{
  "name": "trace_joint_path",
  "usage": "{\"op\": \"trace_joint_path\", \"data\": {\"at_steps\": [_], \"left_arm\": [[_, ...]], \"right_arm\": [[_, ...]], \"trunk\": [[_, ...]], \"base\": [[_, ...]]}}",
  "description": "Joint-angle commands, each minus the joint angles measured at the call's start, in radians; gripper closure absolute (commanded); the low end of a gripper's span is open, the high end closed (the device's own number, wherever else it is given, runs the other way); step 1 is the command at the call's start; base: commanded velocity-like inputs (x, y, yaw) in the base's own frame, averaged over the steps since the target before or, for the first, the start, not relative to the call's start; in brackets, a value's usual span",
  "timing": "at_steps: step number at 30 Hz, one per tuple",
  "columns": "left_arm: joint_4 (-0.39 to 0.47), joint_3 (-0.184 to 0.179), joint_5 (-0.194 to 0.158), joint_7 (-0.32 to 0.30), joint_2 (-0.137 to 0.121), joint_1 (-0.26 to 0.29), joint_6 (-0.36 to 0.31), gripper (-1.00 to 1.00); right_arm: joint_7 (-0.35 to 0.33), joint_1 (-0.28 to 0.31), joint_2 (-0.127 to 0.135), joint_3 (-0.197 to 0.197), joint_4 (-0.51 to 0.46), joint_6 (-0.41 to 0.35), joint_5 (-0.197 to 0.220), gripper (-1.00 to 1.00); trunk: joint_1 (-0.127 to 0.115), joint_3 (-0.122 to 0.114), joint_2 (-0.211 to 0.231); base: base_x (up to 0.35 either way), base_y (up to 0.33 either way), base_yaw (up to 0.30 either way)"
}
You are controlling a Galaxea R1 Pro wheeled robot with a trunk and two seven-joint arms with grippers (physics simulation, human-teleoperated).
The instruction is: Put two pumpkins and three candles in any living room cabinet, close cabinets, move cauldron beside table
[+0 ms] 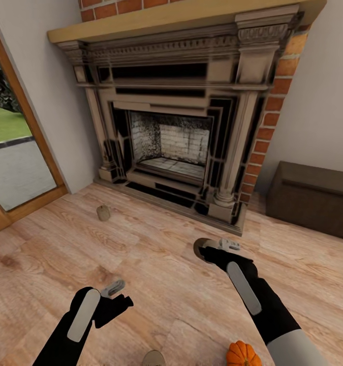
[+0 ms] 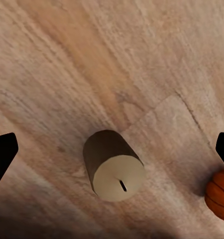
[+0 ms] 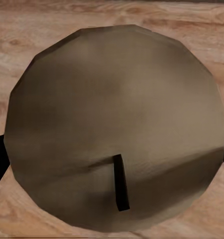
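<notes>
Right end effector (image 1: pixel 212 247) straddles a floor candle (image 3: pixel 114 127).

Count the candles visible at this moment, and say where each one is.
3. One candle stands on the floor left of the fireplace; one sits at the right gripper, close between its fingers; one lies below the left gripper, near a pumpkin.

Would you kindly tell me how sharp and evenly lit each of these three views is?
Head view: soft, even light, fireplace edges smeared. Left wrist view: candle fairly crisp, a dark shadow band along one edge. Right wrist view: candle very close and blurry, a shadow streak beside its wick.
</notes>
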State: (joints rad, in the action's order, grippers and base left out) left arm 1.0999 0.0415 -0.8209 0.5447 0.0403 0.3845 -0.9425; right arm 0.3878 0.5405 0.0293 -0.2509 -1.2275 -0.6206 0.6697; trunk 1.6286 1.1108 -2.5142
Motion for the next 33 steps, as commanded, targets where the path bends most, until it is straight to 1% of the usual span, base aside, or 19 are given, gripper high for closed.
{"op": "trace_joint_path", "data": {"at_steps": [1,5,6,7,11,12,14,17,21,24,29,31,33], "left_arm": [[0.001,0.001,-0.011,0.009,0.001,0.000,-0.002,-1.00],[0.000,0.000,-0.013,0.007,-0.001,0.000,-0.001,-1.00],[-0.001,0.000,-0.013,0.006,0.000,0.000,-0.001,-1.00],[-0.001,0.001,-0.013,0.004,0.000,0.000,-0.001,-1.00],[-0.001,0.000,-0.012,-0.032,0.000,0.000,0.000,-1.00],[-0.001,0.000,-0.011,-0.044,0.001,0.000,0.001,-1.00],[-0.001,0.000,-0.009,-0.061,0.002,0.000,0.006,-1.00],[-0.002,-0.003,-0.006,-0.071,0.001,0.000,0.028,-1.00],[-0.002,-0.018,-0.004,-0.074,0.002,0.000,0.040,-1.00],[-0.002,-0.032,-0.002,-0.075,0.000,0.000,0.054,-1.00],[-0.002,-0.037,-0.001,-0.075,-0.004,0.000,0.065,-1.00],[-0.002,-0.038,0.000,-0.075,-0.004,0.000,0.067,-1.00],[-0.002,-0.038,0.000,-0.075,-0.004,0.000,0.078,-1.00]], "right_arm": [[0.010,-0.001,0.001,-0.001,-0.025,-0.022,0.011,1.00],[0.005,-0.016,0.001,0.000,-0.110,-0.070,0.018,1.00],[0.000,-0.032,0.001,0.001,-0.153,-0.089,0.038,1.00],[-0.004,-0.040,0.002,0.002,-0.176,-0.104,0.061,1.00],[-0.030,-0.051,0.012,0.003,-0.215,-0.159,0.163,1.00],[-0.045,-0.051,0.017,0.003,-0.218,-0.165,0.179,1.00],[-0.083,-0.052,0.034,0.003,-0.220,-0.173,0.199,1.00],[-0.148,-0.053,0.057,0.002,-0.220,-0.188,0.211,1.00],[-0.216,-0.053,0.066,0.004,-0.219,-0.215,0.212,1.00],[-0.232,-0.053,0.067,0.004,-0.217,-0.220,0.212,1.00],[-0.247,-0.053,0.067,0.004,-0.215,-0.221,0.216,1.00],[-0.266,-0.053,0.067,0.004,-0.215,-0.221,0.224,1.00],[-0.291,-0.053,0.069,0.004,-0.214,-0.221,0.242,1.00]], "trunk": [[0.000,0.005,-0.001],[0.002,0.020,-0.002],[0.002,0.024,-0.002],[0.003,0.028,-0.002],[0.005,0.044,-0.003],[0.005,0.047,-0.003],[0.006,0.055,-0.004],[0.007,0.067,-0.004],[0.009,0.082,-0.005],[0.011,0.094,-0.006],[0.013,0.113,-0.007],[0.014,0.121,-0.008],[0.015,0.129,-0.008]], "base": [[0.000,0.000,0.000],[0.000,0.000,0.000],[0.000,0.000,0.000],[0.000,0.000,0.000],[0.000,0.000,0.000],[0.000,0.000,0.000],[0.000,0.000,0.000],[0.000,0.000,0.000],[0.000,0.000,0.000],[0.000,0.000,0.000],[0.000,0.000,0.000],[0.000,0.000,0.000],[0.000,0.000,0.000]]}}
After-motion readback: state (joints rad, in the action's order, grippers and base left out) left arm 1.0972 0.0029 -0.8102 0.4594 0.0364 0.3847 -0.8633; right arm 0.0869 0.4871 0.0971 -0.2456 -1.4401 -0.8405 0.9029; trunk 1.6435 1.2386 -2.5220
